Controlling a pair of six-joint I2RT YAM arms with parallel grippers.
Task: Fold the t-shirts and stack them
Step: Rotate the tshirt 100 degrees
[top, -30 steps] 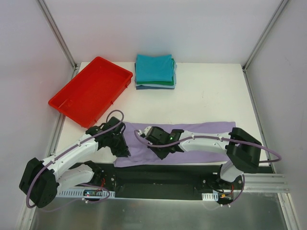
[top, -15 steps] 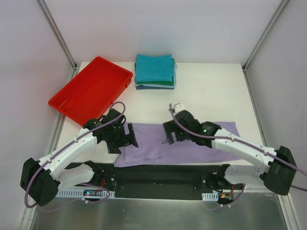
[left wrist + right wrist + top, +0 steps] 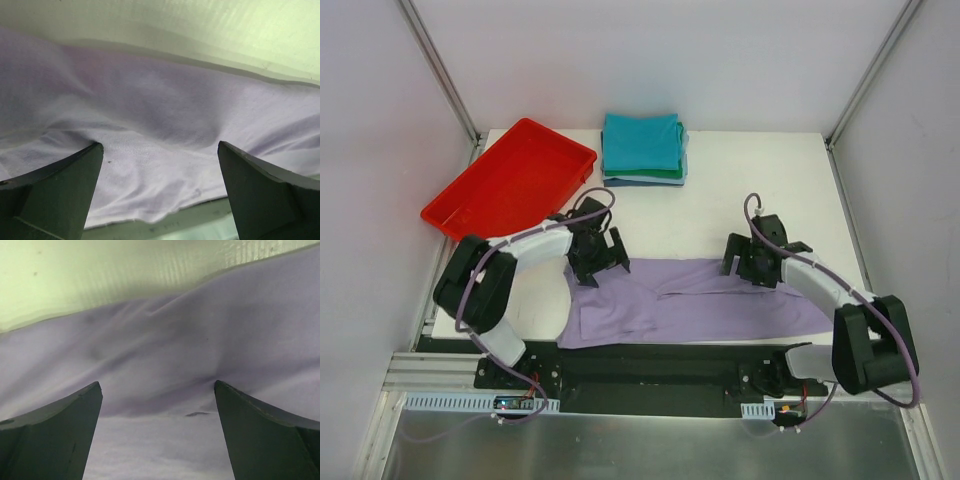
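The lavender t-shirt (image 3: pixel 700 305) lies folded lengthwise as a wide band along the near edge of the white table (image 3: pixel 740 200). My left gripper (image 3: pixel 598 262) stands open over its far left corner, purple cloth (image 3: pixel 160 125) below the spread fingers and nothing between them. Over the band's far edge on the right, my right gripper (image 3: pixel 752 265) is open too, looking down on wrinkled purple cloth (image 3: pixel 160 365). Folded t-shirts sit in a stack (image 3: pixel 642 148) at the back, a teal one on top with green, light-blue and navy edges under it.
A red plastic tray (image 3: pixel 510 187) lies tilted at the back left, next to the stack. Metal frame posts rise at both back corners. The black base rail runs along the table's near edge under the shirt.
Both grippers have opened and let go of the purple cloth. They swung from the shirt's near middle to its far edge, left arm mostly straight back, right arm to the right. The shirt now lies flatter.
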